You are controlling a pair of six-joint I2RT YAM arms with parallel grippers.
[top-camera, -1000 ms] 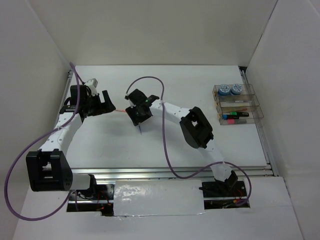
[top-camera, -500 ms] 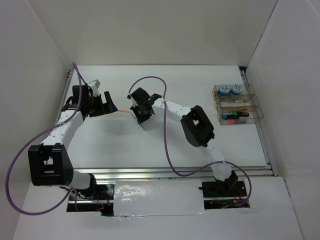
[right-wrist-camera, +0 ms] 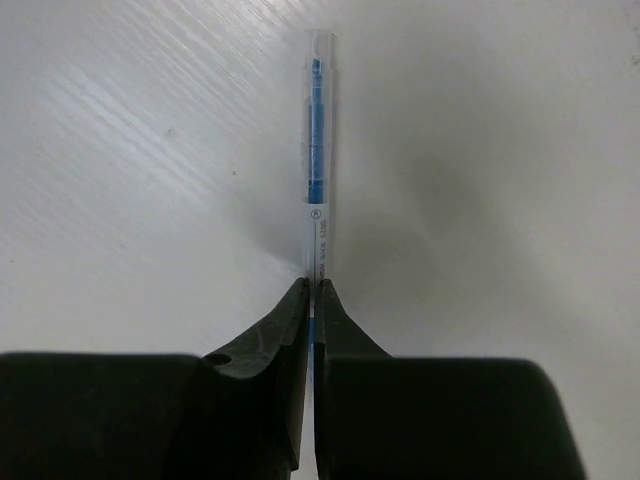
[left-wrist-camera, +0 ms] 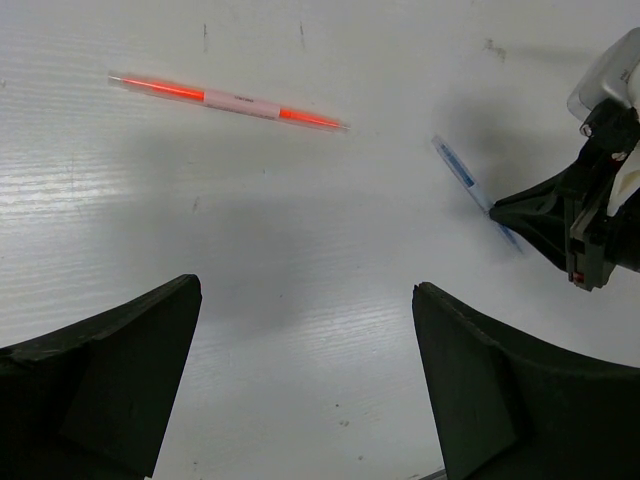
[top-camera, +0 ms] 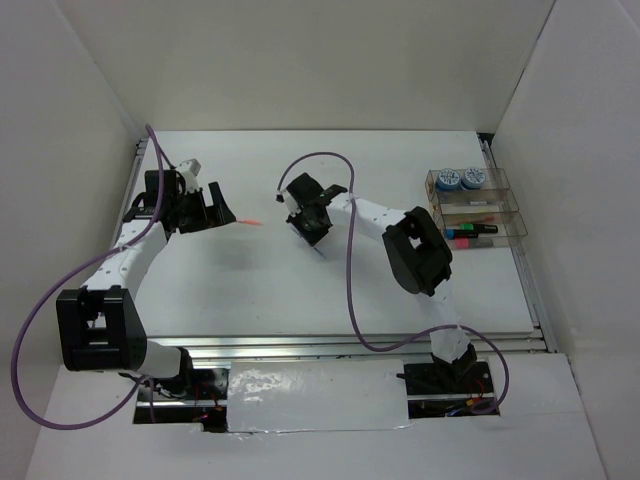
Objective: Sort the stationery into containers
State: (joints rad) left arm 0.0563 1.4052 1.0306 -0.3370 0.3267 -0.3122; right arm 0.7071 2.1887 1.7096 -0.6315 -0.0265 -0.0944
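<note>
A thin clear stick with a blue core (right-wrist-camera: 317,150) points away from my right gripper (right-wrist-camera: 313,285), which is shut near its middle. In the left wrist view the same blue stick (left-wrist-camera: 465,170) slants up-left from the right gripper (left-wrist-camera: 510,208), just above the table. An orange stick (left-wrist-camera: 230,98) lies flat on the table ahead of my left gripper (left-wrist-camera: 305,290), which is open with nothing between its fingers. From above, the orange stick (top-camera: 250,221) lies between the left gripper (top-camera: 215,205) and the right gripper (top-camera: 315,235). The clear organiser tray (top-camera: 515,215) stands at the far right.
The tray's back compartment holds two blue-white tape rolls (top-camera: 460,179). Its middle one holds thin sticks (top-camera: 475,205), and its front one holds highlighters (top-camera: 465,237). White walls close in the table on the left, back and right. A purple cable (top-camera: 345,270) loops over the right arm.
My right gripper has shut on the blue stick and carried it to the right, away from the orange stick. The left arm shifted slightly early on, then stayed still, open.
</note>
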